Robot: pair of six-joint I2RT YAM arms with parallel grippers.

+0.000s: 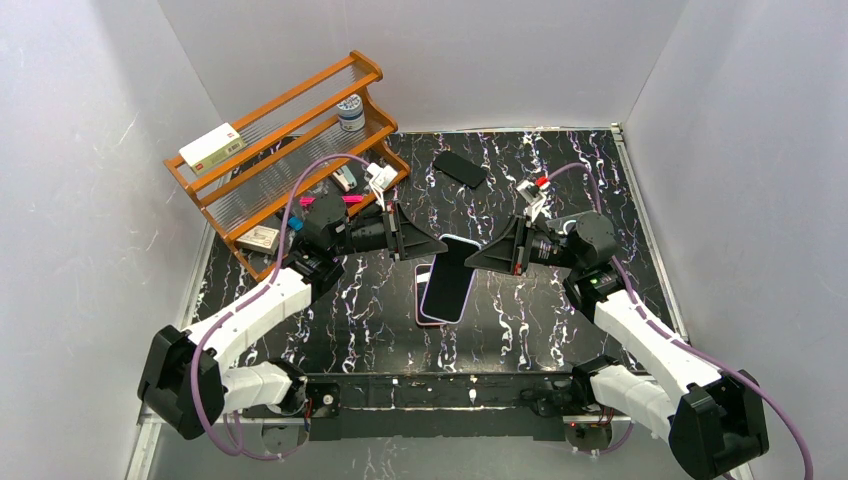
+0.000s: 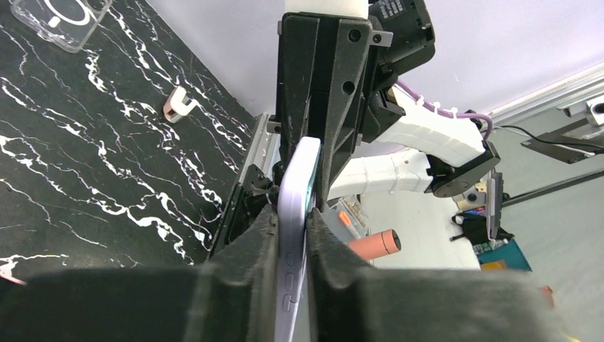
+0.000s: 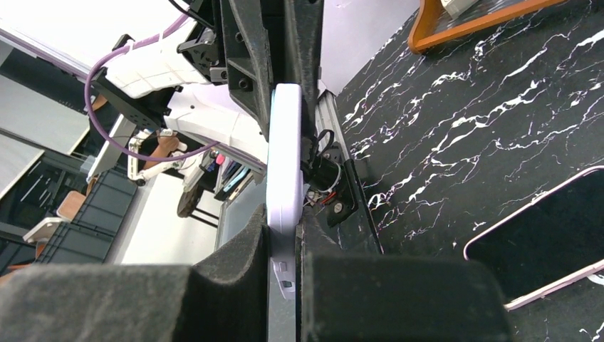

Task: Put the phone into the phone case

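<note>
A lavender phone case (image 1: 452, 278) hangs tilted above the middle of the table, one long edge in each gripper. A dark screen fills its upper face, so the phone (image 1: 450, 272) seems to sit in it. A thin teal edge runs along the case (image 2: 298, 178) in the left wrist view. My left gripper (image 1: 438, 247) is shut on the case's left edge, its pads (image 2: 260, 249) pressed on both faces. My right gripper (image 1: 474, 262) is shut on the opposite edge of the case (image 3: 285, 157).
A second phone with a pink rim (image 1: 426, 303) lies flat on the table under the held case. A black flat phone-sized object (image 1: 460, 168) lies at the back. A wooden rack (image 1: 280, 150) with small items stands back left. A clear case (image 2: 60, 21) and a small clip (image 2: 178, 105) lie on the table.
</note>
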